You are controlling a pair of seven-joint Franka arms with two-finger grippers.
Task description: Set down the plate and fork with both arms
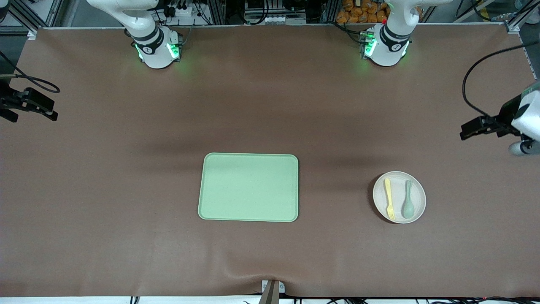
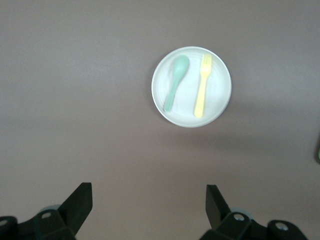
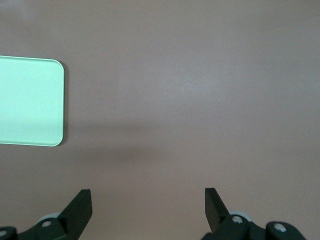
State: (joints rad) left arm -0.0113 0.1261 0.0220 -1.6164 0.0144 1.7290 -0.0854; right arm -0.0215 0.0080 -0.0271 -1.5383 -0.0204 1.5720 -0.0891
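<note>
Plate (image 1: 417,192), round off-white plastic, bearing pale-yellow plastic fork (image 1: 389,198), near left gripper (image 2: 149,210), spread empty; right gripper (image 3: 148,210), spread empty, well apart.

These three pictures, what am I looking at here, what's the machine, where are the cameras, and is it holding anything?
Two white robot arms stand at a brown table. The big picture looks down from across the table; the other two come from a camera on each arm's wrist. The left gripper waits over the table's left-arm end, the right gripper over the other end. Both have jaws open and hold nothing. On the table lie a light-green tray and, toward the left arm's end, a round plate carrying a yellow fork beside a green spoon.
</note>
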